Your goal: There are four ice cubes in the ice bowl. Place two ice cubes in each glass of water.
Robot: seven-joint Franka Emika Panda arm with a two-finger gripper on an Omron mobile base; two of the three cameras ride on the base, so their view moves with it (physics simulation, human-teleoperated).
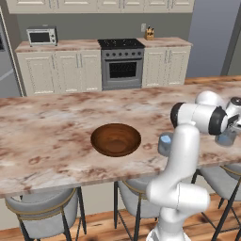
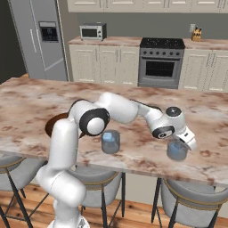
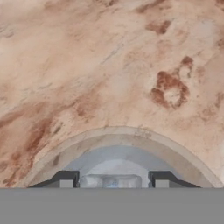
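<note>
Gripper (image 3: 113, 183): bottom centre of the hand view, dark tips set part-way apart, open around a pale block between them; hung directly over a tumbler mouth, evidently so a release drops the load straight in.
Released ice cube (image 3: 111, 180): small, pale blue, slightly see-through, flat-faced; loose between the open fingertips at the bottom edge of the hand view, inside the curved rim below.
Target glass of water (image 2: 177, 149): lower right of the right base view, just under the hand; short grey cylinder, bluish and translucent. Contents beneath the gripper too hard to read for a count.
Second glass of water (image 2: 110, 141): centre of the right base view, beside the elbow, well apart from the first; same short tinted tumbler. Cubes inside not discernible.
Ice bowl (image 1: 116, 139): centre of the left base view, left of both tumblers; wide, round, shallow, dark-brown wood grain, reddish rim. No cube visible inside, suggesting a late stage of the job.
Counter (image 1: 47, 132): long slab across the frame, glossy, cream marbled with rust-red veins; flat and smooth, a steady seat for bowl and glasses.
Stools (image 1: 44, 209): grey padded seats on thin dark legs, tucked under the near edge.
</note>
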